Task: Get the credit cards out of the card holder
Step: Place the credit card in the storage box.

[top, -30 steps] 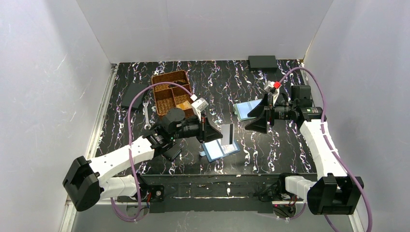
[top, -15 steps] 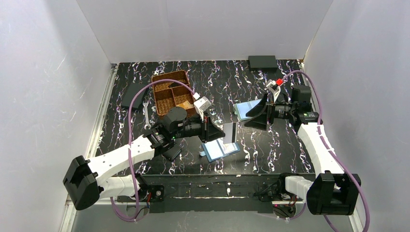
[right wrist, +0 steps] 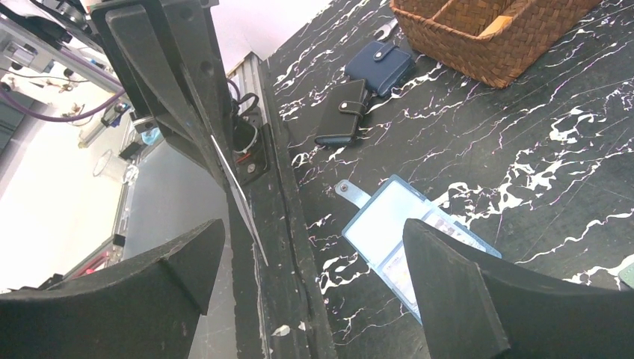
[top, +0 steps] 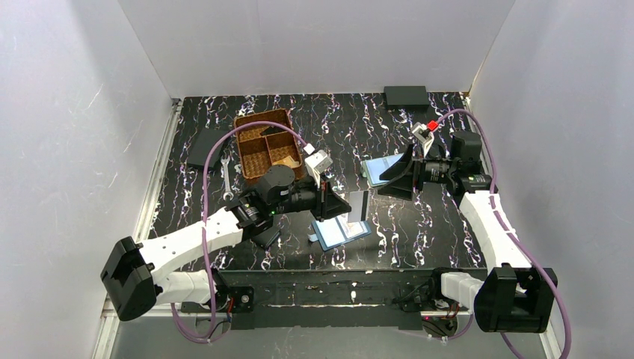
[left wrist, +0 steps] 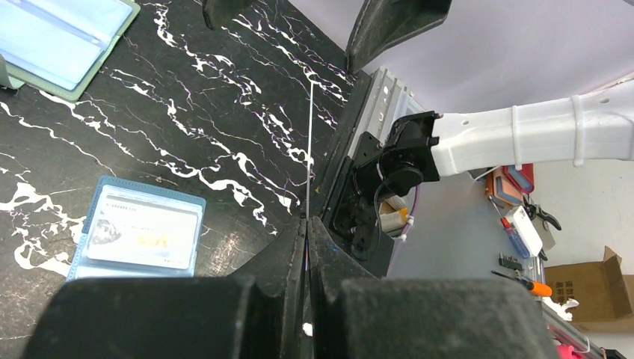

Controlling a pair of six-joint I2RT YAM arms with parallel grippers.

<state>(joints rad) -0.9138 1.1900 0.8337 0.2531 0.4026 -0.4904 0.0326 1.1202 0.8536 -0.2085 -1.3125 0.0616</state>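
Left gripper (left wrist: 306, 224) pinches a thin whitish plastic card (top: 359, 203) above the open steel-blue bifold holder (top: 342, 230). Right gripper (top: 395, 179) spread wide: best feed it in squarely.

I work in a robotics lab. White panels (top: 314, 45) wall in my black marbled counter (top: 351, 127) on three sides. Purple cables (top: 203, 206) trail along my arms (top: 187, 243). Past the counter's edge, lower right in my left wrist view, lie a screwdriver (left wrist: 527, 283) and a cardboard box (left wrist: 589, 288).
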